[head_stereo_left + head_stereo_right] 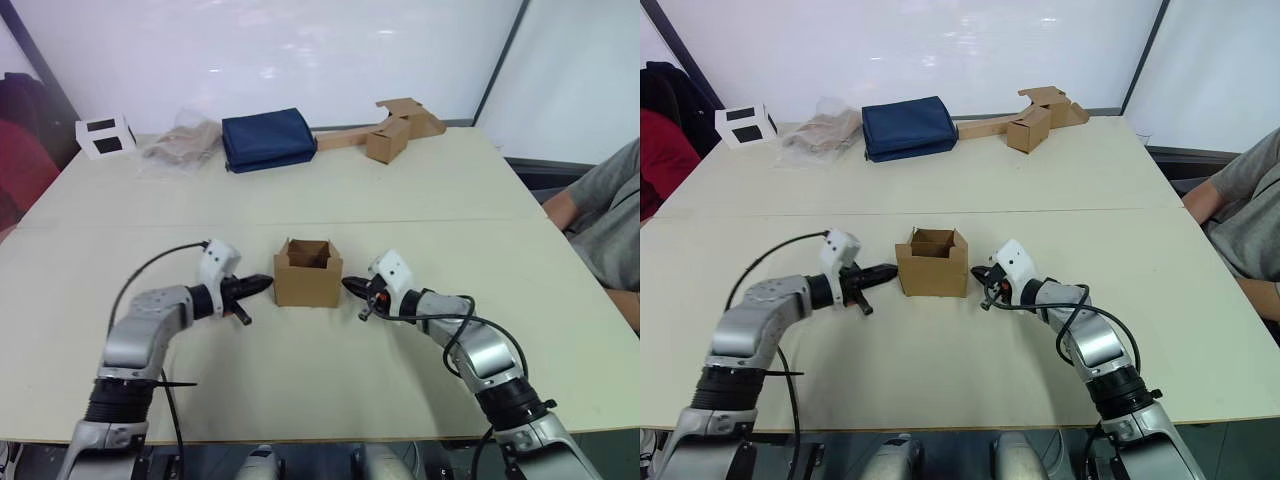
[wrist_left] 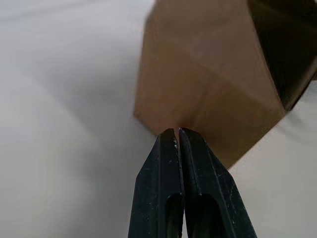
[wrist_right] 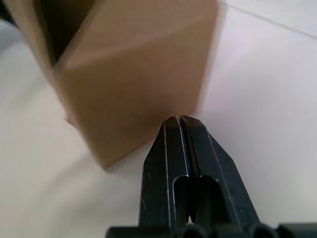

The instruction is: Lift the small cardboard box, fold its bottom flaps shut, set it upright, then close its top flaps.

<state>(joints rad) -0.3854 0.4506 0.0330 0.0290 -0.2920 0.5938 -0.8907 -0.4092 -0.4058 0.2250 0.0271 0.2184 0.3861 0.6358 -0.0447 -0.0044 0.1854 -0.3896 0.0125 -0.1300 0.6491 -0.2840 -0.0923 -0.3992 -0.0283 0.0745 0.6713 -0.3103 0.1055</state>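
While the small cardboard box (image 1: 308,274) stands upright on the worktop (image 1: 320,190) with its mouth open to the ceiling, both arms sit low at its flanks. The top flaps (image 1: 309,250) rise more or less vertically around the opening, so the closing step is judged not yet done. The underside cannot be seen; since the box rests squarely on its base, the bottom folding is probably finished, though this is an inference.

The left gripper (image 1: 262,285) points at the box's left wall, its fingers pressed together on nothing, tips at or just short of the cardboard. The right gripper (image 1: 350,286) mirrors it at the right wall, likewise clenched and empty; in its wrist view the tips meet the lower corner of the box. Contact on either side cannot be confirmed.

What appears to remain: folding the four upper panels inward and seating the tuck tab.

Beyond the grippers, well apart from the box, the far edge of the worktop carries a navy fabric bag (image 1: 267,139), a crumpled clear plastic wrapper (image 1: 183,146), a white box with black panels (image 1: 104,137), and a tan box joined to a long cardboard strip (image 1: 388,132). A seated person's arm (image 1: 600,215) lies beyond the right gripper.
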